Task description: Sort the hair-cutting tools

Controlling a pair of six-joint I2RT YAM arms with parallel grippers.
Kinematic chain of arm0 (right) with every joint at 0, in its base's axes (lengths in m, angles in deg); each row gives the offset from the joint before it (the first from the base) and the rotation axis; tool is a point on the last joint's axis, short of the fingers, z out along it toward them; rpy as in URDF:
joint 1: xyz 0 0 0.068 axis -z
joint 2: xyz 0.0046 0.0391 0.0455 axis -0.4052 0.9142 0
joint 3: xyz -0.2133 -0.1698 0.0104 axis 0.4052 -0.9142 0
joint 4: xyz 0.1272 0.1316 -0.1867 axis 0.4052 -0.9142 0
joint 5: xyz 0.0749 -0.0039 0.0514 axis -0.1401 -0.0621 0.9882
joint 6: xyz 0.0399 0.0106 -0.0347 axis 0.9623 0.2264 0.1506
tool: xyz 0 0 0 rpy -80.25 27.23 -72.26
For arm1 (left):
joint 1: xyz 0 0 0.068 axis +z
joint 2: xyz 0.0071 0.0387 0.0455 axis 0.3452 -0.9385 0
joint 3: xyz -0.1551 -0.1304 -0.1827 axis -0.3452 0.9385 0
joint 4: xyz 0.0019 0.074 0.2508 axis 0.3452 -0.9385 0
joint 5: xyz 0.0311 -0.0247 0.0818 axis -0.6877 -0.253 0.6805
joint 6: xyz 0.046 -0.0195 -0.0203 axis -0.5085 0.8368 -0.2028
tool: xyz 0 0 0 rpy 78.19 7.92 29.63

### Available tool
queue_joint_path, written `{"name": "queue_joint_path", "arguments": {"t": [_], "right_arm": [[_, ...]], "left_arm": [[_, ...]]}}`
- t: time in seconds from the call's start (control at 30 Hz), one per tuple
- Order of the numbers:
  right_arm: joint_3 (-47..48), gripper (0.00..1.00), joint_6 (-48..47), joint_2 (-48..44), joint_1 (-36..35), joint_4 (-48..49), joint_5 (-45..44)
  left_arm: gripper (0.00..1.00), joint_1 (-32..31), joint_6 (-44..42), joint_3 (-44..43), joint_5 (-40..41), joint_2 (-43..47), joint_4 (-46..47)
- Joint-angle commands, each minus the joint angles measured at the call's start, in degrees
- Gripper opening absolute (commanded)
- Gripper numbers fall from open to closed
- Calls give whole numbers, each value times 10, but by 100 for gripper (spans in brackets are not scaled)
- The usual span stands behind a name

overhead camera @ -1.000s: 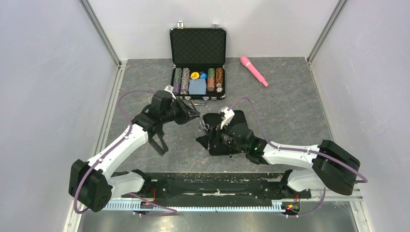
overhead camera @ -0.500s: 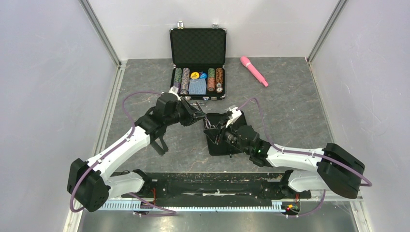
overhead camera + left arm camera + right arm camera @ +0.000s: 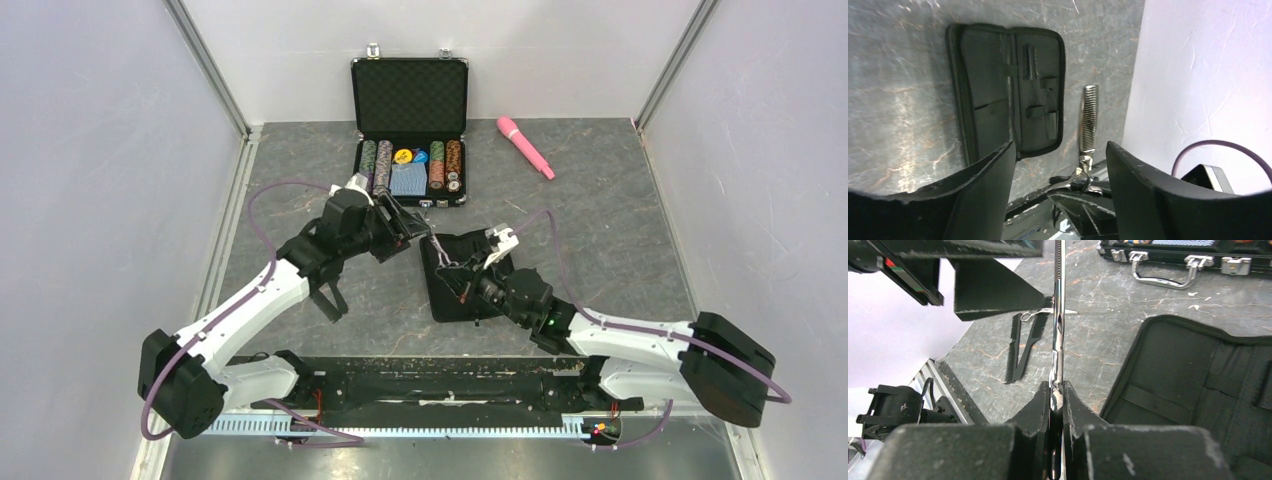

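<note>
Held tool: slim silver metal tool (image 3: 1057, 335), one edge toothed; clamped tight in the right gripper (image 3: 1056, 390), above the grey table (image 3: 1128, 330) beside the open black pouch (image 3: 1198, 370)
Left gripper (image 3: 1058, 150): spread wide, holding nothing
Lying on the table: two black combs (image 3: 1012, 355) in a V; silver scissors (image 3: 1038, 314) at their far ends

Bright, even overhead light; soft shadows; wrist views blurred up close.
</note>
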Motion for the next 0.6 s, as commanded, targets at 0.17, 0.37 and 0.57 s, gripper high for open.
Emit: {"name": "queue_joint_path", "arguments": {"t": [0.17, 0.37, 0.57], "right_arm": [[-71, 0, 40, -127, 29, -64, -39], [-127, 0, 96, -235, 79, -140, 17], [-168, 0, 147, -309, 118, -189, 84]], "left_arm": [[85, 3, -154, -74, 122, -7, -82], [85, 2, -184, -54, 69, -70, -72], [84, 2, -178, -18, 6, -137, -20]]}}
